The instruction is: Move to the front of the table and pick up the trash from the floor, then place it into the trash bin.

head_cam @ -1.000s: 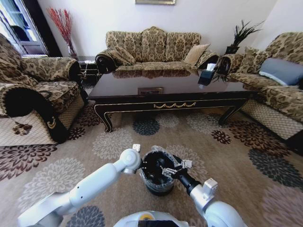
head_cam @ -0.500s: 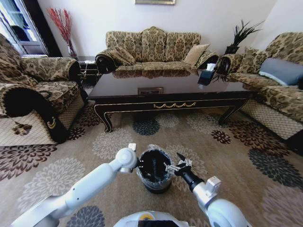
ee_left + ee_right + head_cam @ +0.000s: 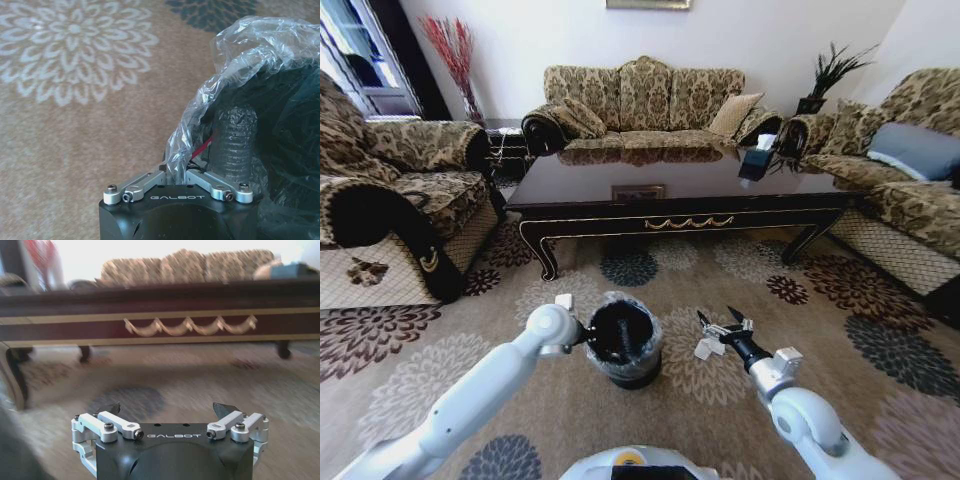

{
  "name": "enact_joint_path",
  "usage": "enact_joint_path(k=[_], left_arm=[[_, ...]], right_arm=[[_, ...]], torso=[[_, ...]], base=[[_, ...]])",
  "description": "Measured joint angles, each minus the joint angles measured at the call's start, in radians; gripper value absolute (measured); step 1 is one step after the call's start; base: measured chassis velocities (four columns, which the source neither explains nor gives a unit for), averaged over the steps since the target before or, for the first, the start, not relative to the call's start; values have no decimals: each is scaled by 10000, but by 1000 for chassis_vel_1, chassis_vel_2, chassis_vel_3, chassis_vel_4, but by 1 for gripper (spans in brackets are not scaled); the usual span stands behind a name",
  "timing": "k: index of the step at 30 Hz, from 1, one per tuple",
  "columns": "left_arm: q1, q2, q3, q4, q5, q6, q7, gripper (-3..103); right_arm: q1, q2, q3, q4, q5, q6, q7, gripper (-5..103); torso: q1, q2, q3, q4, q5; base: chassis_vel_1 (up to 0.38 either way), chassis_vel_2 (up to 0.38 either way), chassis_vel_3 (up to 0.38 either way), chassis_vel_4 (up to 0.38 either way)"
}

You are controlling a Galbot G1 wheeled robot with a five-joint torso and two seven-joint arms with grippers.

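Black and lined with a clear bag, the bin (image 3: 623, 343) stands on the carpet (image 3: 560, 400) close in front of the robot. The left gripper (image 3: 582, 333) is clamped on the bin's rim at its left side, the bag bunched around its fingers (image 3: 232, 145) in the left wrist view, where the liner (image 3: 260, 55) billows over the dark inside of the bin (image 3: 285, 130). To the right of the bin and apart from it, the right gripper (image 3: 722, 321) hangs above the carpet with its fingers spread wide and nothing between them; the right wrist view shows the gripper (image 3: 169, 412) the same way, tips far apart, facing the table (image 3: 165, 320). Beneath that gripper a small white scrap (image 3: 705, 348) shows against a cream flower medallion; whether it lies on the carpet or hangs from the gripper I cannot tell. Beyond, the long dark table (image 3: 680, 200) runs across the carpet, its gold-trimmed near edge facing the robot.
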Motion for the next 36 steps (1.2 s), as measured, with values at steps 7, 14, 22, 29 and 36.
enact_joint_path(k=[7,14,22,29,36], left_arm=[[581,311,-596,-68,-22,0,49,0],[1077,607,-743,-336,129,-1,58,0],[1498,697,-799,-552,287,0,62,0],[1737,807,-886,-610,350,-1,103,0],[1764,782,-891,-622,410,-1,213,0]], right_arm=[[1403,425,-708,-2696,-239,138,-35,100],[2598,984,-1196,-5195,-234,304,-199,100],[3869,1392,-1652,-7079,24,478,-470,100],[4537,1655,-1797,-8527,256,634,-591,100],[4892,1761,-1825,-9276,251,724,-673,100]], torso=[[0,0,0,2,-4],[0,0,0,1,-1],[0,0,0,2,-3],[0,0,0,1,-1],[0,0,0,1,-3]], base=[[0,0,0,0],[0,0,0,0],[0,0,0,0],[0,0,0,0],[0,0,0,0]])
